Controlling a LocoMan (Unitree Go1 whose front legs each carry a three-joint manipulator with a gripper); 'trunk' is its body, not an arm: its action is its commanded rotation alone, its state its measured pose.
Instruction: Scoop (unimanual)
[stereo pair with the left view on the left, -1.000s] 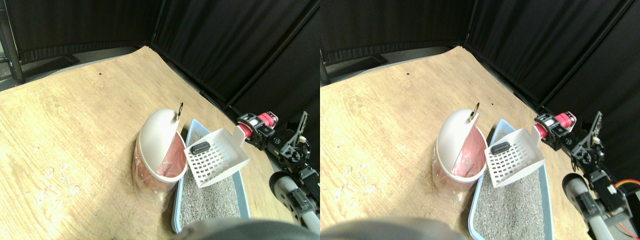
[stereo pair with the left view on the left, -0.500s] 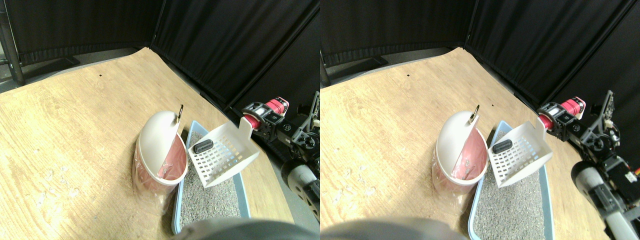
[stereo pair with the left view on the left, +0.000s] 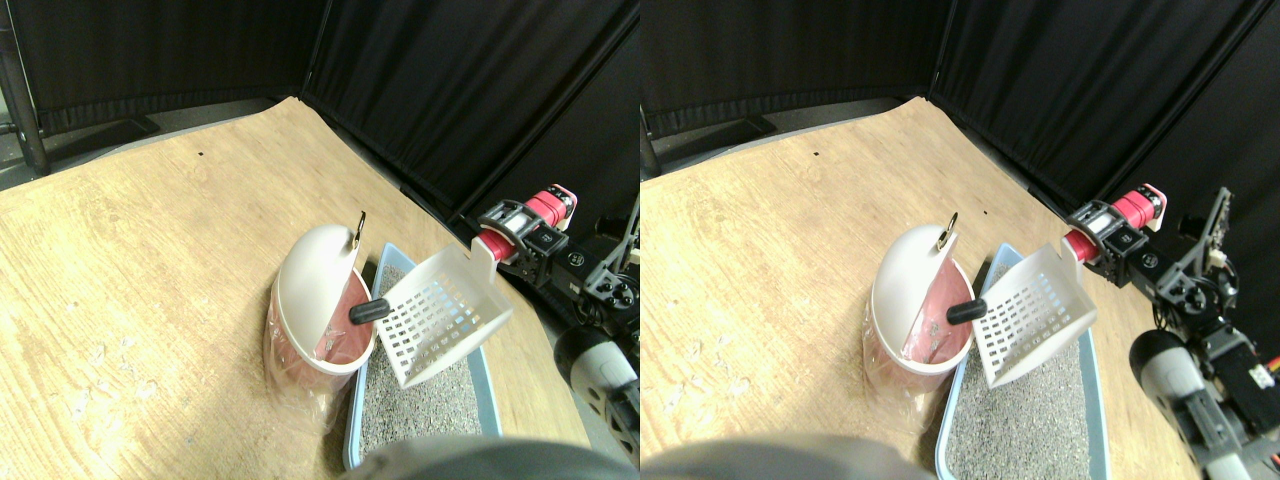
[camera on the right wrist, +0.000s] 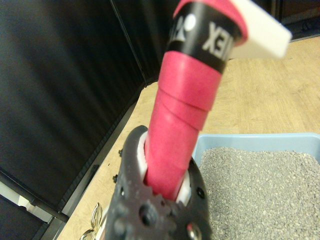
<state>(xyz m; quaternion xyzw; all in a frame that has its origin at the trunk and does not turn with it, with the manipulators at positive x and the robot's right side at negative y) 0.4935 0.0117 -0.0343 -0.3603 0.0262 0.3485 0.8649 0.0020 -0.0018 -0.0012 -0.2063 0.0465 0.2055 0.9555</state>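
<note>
A white slotted scoop (stereo pair with the left view on the left: 440, 315) hangs tilted over the blue litter tray (stereo pair with the left view on the left: 486, 372), its low edge at the rim of the white bin with a pink liner (stereo pair with the left view on the left: 312, 290). A small black lump (stereo pair with the left view on the left: 368, 310) sits at that low edge, right over the bin's opening. My right gripper (stereo pair with the left view on the left: 517, 241) is shut on the scoop's pink wrapped handle (stereo pair with the left view on the left: 545, 207). In the wrist view the pink handle (camera on the right wrist: 185, 110) runs up through the dark jaw frame (camera on the right wrist: 167, 187), with grey litter (camera on the right wrist: 265, 190) in the blue tray (camera on the right wrist: 250, 140) beyond it.
The bin's white domed lid (stereo pair with the left view on the left: 305, 265) stands open on its far-left side. Bin and tray rest on a light wooden tabletop (stereo pair with the left view on the left: 150, 250). Black curtains (stereo pair with the left view on the left: 450, 90) close off the back and right, close behind my arm.
The scoop has rolled over toward the bin. The black lump slid from the scoop's floor down to its low edge over the bin's mouth. My wrist rose slightly.
</note>
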